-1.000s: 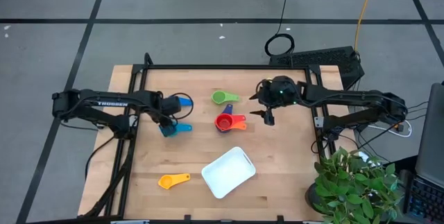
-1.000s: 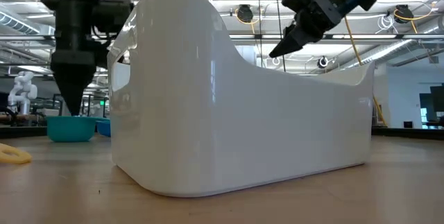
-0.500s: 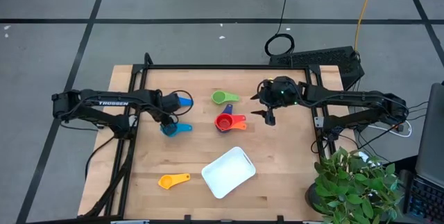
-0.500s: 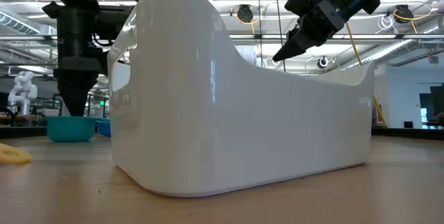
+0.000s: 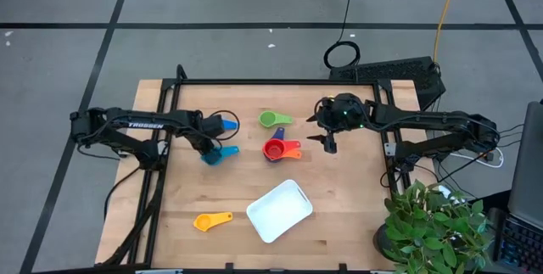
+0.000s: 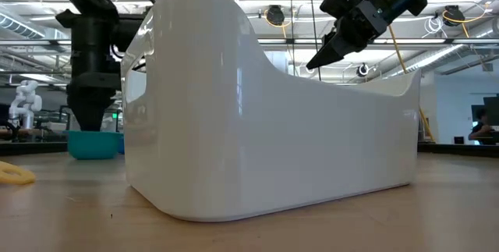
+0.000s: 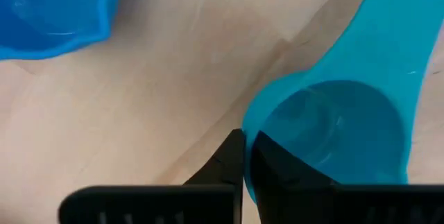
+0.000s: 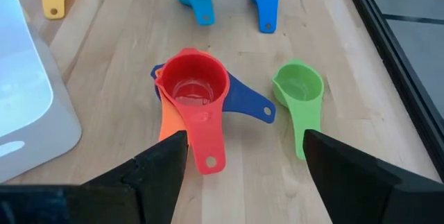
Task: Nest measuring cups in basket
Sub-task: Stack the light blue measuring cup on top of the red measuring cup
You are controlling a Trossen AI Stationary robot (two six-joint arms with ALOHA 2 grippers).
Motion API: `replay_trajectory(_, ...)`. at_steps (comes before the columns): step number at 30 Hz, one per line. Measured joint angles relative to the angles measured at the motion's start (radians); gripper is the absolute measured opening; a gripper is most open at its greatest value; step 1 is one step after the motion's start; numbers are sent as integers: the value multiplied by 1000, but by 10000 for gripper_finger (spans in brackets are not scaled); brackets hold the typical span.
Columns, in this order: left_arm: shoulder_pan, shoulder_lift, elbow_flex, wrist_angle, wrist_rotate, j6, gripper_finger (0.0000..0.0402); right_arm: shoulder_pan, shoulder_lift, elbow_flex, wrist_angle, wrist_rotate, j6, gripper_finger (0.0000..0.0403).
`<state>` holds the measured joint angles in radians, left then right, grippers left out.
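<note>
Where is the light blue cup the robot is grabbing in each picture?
High view: teal cup left of centre, at the left gripper.
Low view: far left, behind the white basket.
Left wrist view: lower right, rim pinched.
Right wrist view: top centre.
Shared landmark: the darker blue cup beside it.

left hand pinching teal cup rim

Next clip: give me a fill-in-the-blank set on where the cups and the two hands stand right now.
1. The left hand is shut on the rim of the ____ cup.
2. The red cup sits stacked on the orange and ____ cups.
3. The white basket holds ____ cups.
4. The right hand hovers with its fingers ____.

Missing words: teal; navy; no; open
</note>
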<state>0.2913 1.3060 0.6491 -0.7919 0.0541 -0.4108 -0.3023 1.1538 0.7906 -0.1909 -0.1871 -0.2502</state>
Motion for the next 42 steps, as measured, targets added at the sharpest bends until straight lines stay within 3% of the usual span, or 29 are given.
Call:
replay_trajectory(6,5,-11,67,6,44,-152,7,-5,0,0,0,4,-1,276)
replay_trajectory(13,-9,-17,301,50,37,-219,7,-43,0,0,-4,7,10,276)
replay_trajectory(21,-19,126,489,90,36,-205,7,-78,0,0,-8,8,6,276)
replay_trajectory(30,-20,304,587,172,89,-184,6,-107,0,0,-28,8,0,276)
replay_trajectory(42,-33,426,593,283,132,-219,6,-133,0,0,-28,8,-16,276)
